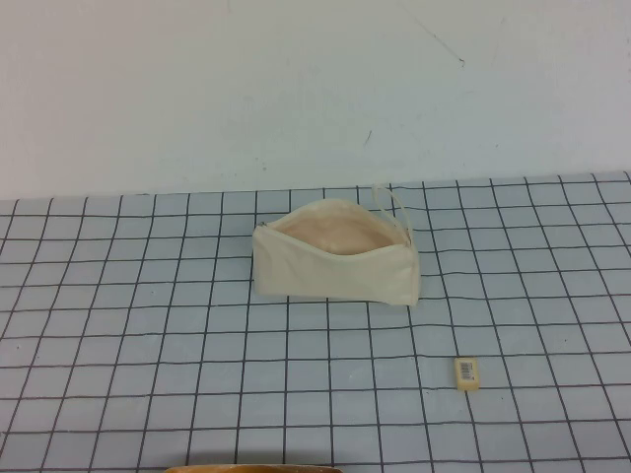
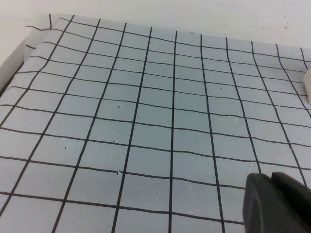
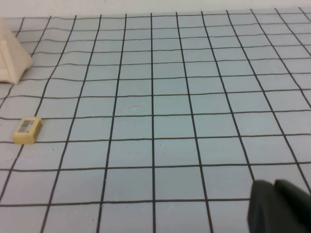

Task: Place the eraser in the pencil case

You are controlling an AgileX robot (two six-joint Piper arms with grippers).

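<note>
The pencil case [image 1: 335, 268], a cream-white canvas pouch, lies on the grid mat at the middle, unzipped, with its peach lining showing and its pull loop [image 1: 396, 205] at the back right. The eraser [image 1: 467, 372], a tiny cream-yellow block with a barcode label, lies on the mat in front of and to the right of the pouch. Neither arm shows in the high view. My left gripper [image 2: 272, 180] is shut and empty over bare mat; an edge of the pouch [image 2: 307, 85] shows far off. My right gripper [image 3: 273, 187] is shut and empty, well away from the eraser [image 3: 27, 129] and pouch [image 3: 12, 58].
The blue-grey mat [image 1: 148, 325] with black grid lines covers the table up to a white back wall [image 1: 296, 89]. A thin tan edge [image 1: 256, 469] shows at the bottom of the high view.
</note>
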